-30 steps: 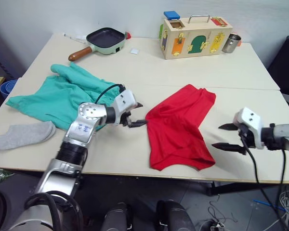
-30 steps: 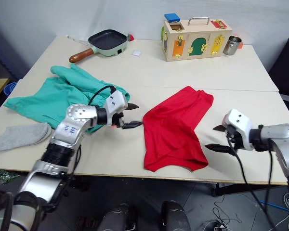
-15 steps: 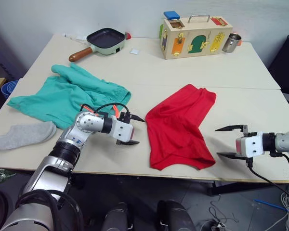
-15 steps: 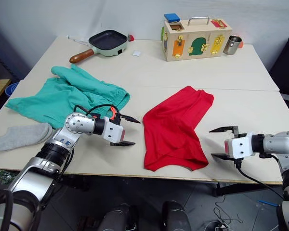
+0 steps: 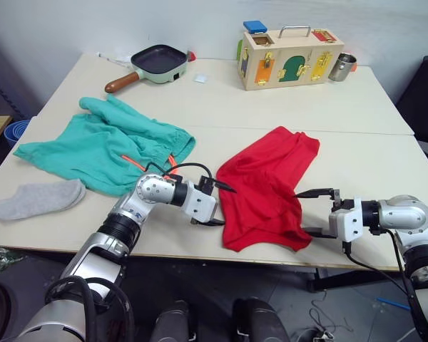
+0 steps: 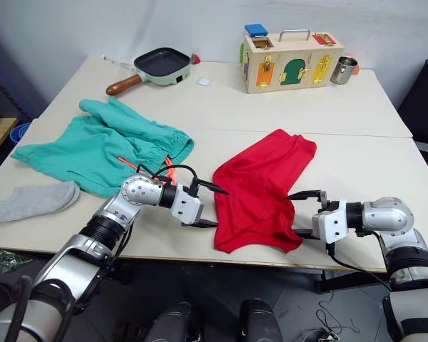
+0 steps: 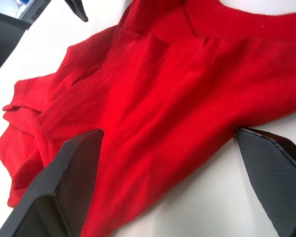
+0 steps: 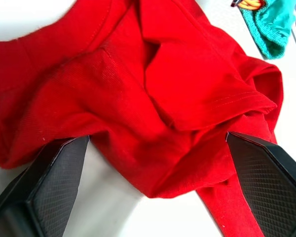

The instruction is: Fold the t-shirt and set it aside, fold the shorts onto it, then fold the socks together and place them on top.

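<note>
Both grippers have closed in on the t-shirt [image 5: 269, 187], crumpled near the tabletop's [image 5: 357, 100] front edge: left gripper [image 5: 220, 205] and right gripper [image 5: 315, 211] flank it, jaws apart. Shorts [image 5: 103, 146] and socks [image 5: 39, 199] lie toward the left edge; a pan [image 5: 151, 60] and latch box [image 5: 289, 54] stand along the back edge. No readable writing.

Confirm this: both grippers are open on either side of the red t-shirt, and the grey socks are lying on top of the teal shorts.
Not quite. The socks lie on the bare table, beside the shorts, as the left eye view shows. Left gripper and right gripper do flank the t-shirt, open.
</note>
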